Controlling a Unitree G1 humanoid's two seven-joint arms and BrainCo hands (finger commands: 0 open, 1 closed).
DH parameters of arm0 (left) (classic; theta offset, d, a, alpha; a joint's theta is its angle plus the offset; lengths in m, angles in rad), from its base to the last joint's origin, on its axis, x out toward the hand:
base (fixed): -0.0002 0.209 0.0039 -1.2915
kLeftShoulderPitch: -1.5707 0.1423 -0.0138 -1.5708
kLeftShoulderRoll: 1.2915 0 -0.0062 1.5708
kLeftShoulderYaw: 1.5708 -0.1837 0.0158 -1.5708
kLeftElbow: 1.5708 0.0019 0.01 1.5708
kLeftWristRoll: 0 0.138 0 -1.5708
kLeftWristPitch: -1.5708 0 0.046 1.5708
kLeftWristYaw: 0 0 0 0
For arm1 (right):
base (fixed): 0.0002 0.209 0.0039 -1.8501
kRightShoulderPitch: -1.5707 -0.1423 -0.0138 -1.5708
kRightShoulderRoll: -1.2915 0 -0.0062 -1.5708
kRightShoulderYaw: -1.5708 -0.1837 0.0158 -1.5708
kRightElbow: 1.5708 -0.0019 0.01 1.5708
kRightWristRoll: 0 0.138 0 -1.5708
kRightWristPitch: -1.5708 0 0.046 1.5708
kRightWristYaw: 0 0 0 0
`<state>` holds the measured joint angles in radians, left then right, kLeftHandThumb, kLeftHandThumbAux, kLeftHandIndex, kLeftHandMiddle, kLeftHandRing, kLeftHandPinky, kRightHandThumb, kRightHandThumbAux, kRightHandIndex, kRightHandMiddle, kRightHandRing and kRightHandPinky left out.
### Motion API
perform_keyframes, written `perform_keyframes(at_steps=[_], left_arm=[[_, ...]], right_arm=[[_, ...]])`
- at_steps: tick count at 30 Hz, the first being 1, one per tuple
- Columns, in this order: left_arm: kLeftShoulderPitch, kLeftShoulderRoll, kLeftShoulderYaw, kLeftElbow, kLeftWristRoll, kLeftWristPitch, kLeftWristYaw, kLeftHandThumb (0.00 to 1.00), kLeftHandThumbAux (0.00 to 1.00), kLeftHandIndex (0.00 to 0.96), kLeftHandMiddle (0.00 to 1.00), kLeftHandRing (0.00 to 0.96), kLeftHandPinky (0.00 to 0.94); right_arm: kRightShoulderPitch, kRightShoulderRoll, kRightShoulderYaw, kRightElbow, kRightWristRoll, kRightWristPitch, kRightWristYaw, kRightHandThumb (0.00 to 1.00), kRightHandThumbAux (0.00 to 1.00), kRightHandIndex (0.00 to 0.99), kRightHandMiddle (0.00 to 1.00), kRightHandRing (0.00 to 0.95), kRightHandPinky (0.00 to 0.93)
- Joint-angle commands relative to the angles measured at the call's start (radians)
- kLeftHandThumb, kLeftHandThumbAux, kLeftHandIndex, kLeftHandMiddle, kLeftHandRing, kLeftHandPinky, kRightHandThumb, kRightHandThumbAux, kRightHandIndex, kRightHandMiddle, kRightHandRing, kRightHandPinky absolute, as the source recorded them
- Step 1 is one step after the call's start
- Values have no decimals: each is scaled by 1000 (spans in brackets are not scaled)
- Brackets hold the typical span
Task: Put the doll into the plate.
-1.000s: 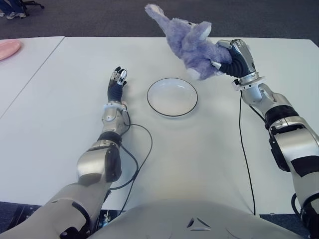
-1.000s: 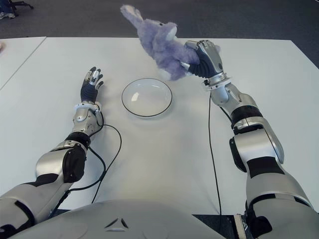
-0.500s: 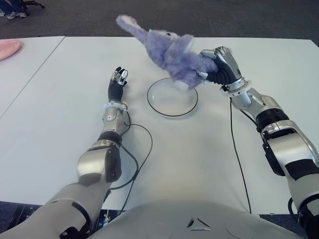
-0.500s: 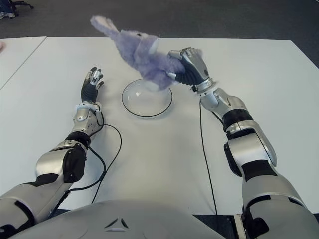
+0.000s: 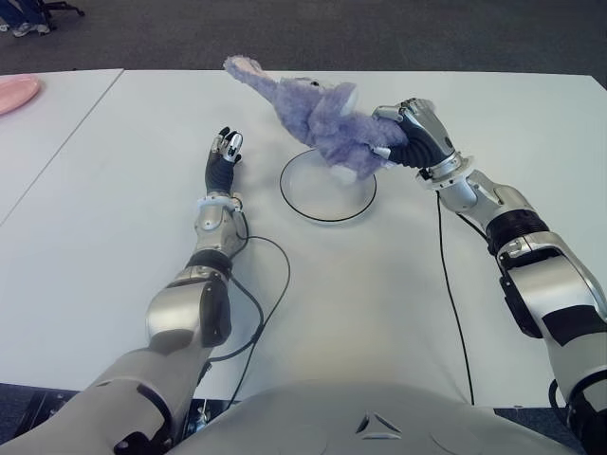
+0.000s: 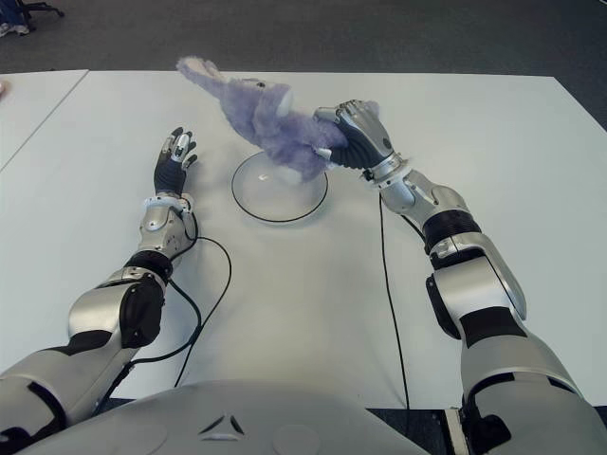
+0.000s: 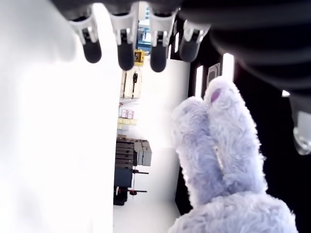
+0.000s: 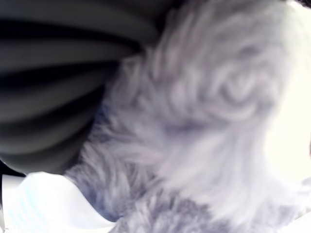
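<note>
Our right hand (image 5: pixel 417 137) has its fingers (image 5: pixel 391 114) curled tight around the doll (image 5: pixel 318 114), clamped on its rear end. The doll is a plush animal in lilac-blue fuzzy fabric with a paler patch near the head (the right wrist view shows only matted pile pressed against our dark ribbed palm). It lies nearly level in the air, one long soft limb (image 5: pixel 245 71) pointing away toward the far left. Its body hangs over the far right part of the plate (image 5: pixel 321 201); we cannot tell whether its underside touches the rim.

The plate is round, shallow and white with a thin dark edge, smooth and glossy, set on the matte white table (image 5: pixel 379 294).

Our left hand (image 5: pixel 224 156) shows just left of the plate, well apart from the doll. Its fingers (image 7: pixel 125 53) are straight and slightly spread, holding nothing; their tips are rounded dark pads on pale housings.

A thin black cable (image 5: pixel 453 284) runs along the table beside our right forearm, and another (image 5: pixel 261 303) loops beside the left.
</note>
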<state>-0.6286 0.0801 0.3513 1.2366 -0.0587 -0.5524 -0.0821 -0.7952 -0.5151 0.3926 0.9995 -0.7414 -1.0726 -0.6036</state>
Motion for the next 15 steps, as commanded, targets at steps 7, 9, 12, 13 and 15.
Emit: perform_keyframes(at_steps=[7,9,12,13,15], left_arm=[[166,-75,-10,125,13,141,32,0,436,113,126,109,96],[164,-75,-13,124,15,136,31,0,434,109,124,108,95],[168,-74,-19,121,20,127,33,0,432,105,120,107,94],[169,-74,-20,121,21,124,33,0,432,104,120,106,94],[170,-74,-20,121,21,120,32,0,432,103,119,106,94]], right_arm=[[110,19,51,-71,-23,-52,57,702,723,438,907,899,893],[127,18,56,-79,-25,-47,68,703,723,438,902,899,893],[140,21,61,-78,-21,-35,87,702,724,438,901,901,895],[144,23,63,-73,-21,-30,90,702,724,438,901,901,895],[157,26,67,-54,-23,-19,93,701,725,438,901,902,895]])
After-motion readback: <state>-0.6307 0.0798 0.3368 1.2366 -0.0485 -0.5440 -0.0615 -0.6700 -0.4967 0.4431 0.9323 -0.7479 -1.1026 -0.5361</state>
